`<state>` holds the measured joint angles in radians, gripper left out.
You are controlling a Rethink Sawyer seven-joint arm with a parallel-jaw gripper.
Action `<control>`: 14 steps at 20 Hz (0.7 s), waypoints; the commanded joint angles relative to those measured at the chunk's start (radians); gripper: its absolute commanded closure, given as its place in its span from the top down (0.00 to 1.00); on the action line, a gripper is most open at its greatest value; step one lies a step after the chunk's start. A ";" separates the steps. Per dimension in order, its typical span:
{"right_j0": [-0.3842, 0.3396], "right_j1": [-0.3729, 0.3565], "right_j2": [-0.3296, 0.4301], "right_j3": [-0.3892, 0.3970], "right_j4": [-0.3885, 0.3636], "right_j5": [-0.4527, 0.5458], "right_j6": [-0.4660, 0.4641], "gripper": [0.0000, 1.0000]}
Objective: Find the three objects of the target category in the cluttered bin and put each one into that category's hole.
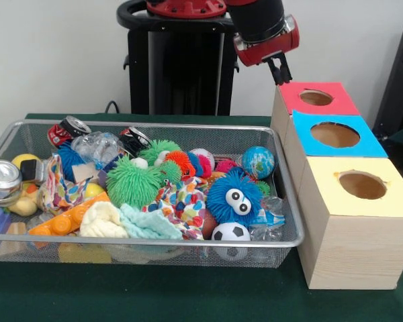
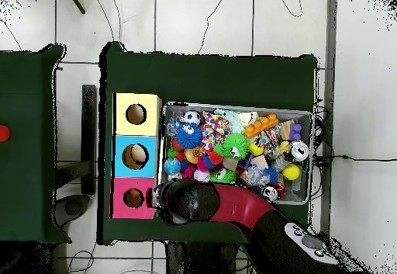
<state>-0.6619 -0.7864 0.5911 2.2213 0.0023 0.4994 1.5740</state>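
wire bin (image 1: 285,201) packed nearly edge to edge, toys mostly at or below rim; some open gaps along edges and corners. three box holes (image 1: 335,135) unobstructed from above. green table (image 1: 154,295) front edge bare, passable.

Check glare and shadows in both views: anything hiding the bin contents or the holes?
Front view: lighting is even, with bright glare only on the metal can and the clear wrapper; the yellow box's hole is shaded inside but its rim reads clearly. Overhead view: no strong shadows, all three holes show, but the arm covers one corner of the bin.
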 commanded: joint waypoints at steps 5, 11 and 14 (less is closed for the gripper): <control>0.070 0.043 -0.180 -0.298 -0.118 0.080 0.086 0.00; 0.079 0.120 -0.245 -0.446 -0.228 0.116 0.017 0.00; 0.076 0.133 -0.256 -0.499 -0.270 0.109 0.000 0.00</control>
<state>-0.5781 -0.7215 0.4258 1.9530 -0.1733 0.5423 1.5740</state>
